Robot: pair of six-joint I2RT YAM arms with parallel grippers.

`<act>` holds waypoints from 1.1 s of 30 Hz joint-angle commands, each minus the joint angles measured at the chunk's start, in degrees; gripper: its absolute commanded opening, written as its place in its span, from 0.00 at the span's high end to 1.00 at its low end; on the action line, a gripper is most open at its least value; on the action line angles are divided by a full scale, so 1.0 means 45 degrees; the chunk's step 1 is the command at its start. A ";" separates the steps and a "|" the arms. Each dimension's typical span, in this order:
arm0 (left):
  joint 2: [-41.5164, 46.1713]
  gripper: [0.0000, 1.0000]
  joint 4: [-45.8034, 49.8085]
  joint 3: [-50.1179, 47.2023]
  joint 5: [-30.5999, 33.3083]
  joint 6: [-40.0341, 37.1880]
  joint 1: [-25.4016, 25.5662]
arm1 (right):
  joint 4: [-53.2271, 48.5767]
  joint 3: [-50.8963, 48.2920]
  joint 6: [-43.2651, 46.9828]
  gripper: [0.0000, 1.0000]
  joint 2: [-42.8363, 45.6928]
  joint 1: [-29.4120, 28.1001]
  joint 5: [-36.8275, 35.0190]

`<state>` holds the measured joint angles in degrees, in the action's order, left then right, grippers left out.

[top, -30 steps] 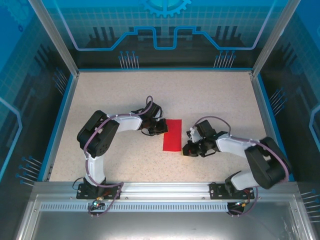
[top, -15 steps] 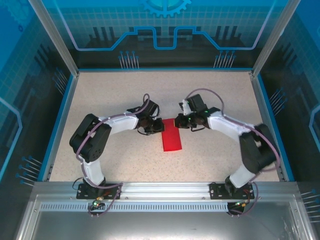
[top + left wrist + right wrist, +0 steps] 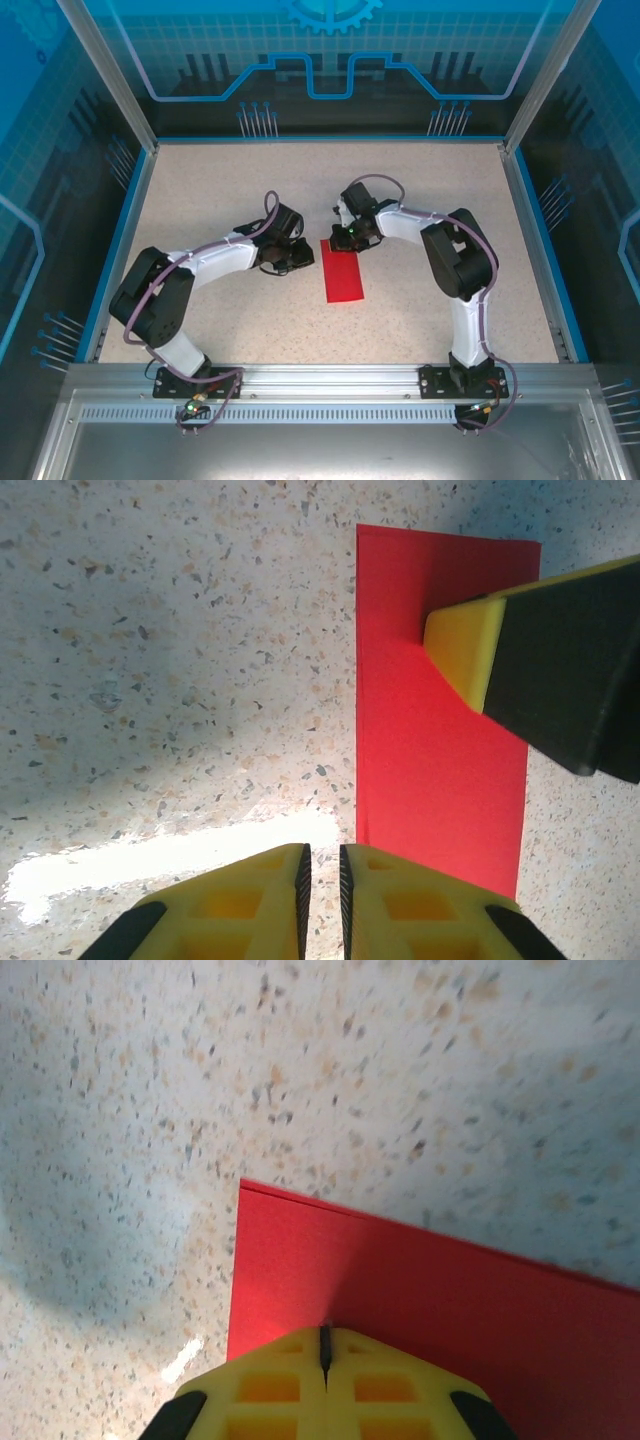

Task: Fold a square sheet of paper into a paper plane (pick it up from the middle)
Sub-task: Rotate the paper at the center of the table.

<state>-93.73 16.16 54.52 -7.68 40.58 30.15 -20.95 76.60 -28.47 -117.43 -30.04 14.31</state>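
Observation:
The square sheet of paper (image 3: 343,272) is bright red and lies flat on the speckled table as a long folded rectangle. In the left wrist view the sheet (image 3: 430,760) stretches away on the right. My left gripper (image 3: 303,256) sits just off its left edge, and its jaws (image 3: 322,875) are slightly open over bare table with nothing between them. My right gripper (image 3: 343,240) is shut at the sheet's far end, its closed tips (image 3: 325,1338) resting on the red paper (image 3: 400,1270). A right fingertip (image 3: 465,645) shows pressing on the sheet. The paper plane is not yet made.
The speckled tabletop (image 3: 430,190) is bounded by a blue rim (image 3: 131,205) on the left and back, with a metal rail (image 3: 320,378) carrying both arm bases along the near edge. There is free surface on all sides of the sheet.
The right arm swung from the sheet's right side round to its far end, staying shut. The left gripper drew back left off the sheet and its jaws parted slightly.

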 commanded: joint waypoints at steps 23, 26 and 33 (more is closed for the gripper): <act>-0.1336 0.88 -0.5203 -0.0343 -0.2873 0.2961 0.2839 | 0.0749 -0.6464 -0.6197 0.96 0.5008 0.1842 -0.3965; -0.2017 0.91 -0.5392 -0.0154 -0.2741 0.3425 0.3333 | 0.1248 -0.7269 -0.6627 0.96 0.5659 0.1849 -0.3570; -0.2764 0.97 -0.5407 -0.0328 -0.1916 0.4020 0.3466 | 0.2742 -0.7859 -0.5162 0.95 0.6970 0.1869 -0.2119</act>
<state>-105.58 -6.76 52.36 -18.06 56.71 45.87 -12.69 42.04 -54.54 -88.68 -22.44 1.08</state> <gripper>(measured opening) 0.055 0.057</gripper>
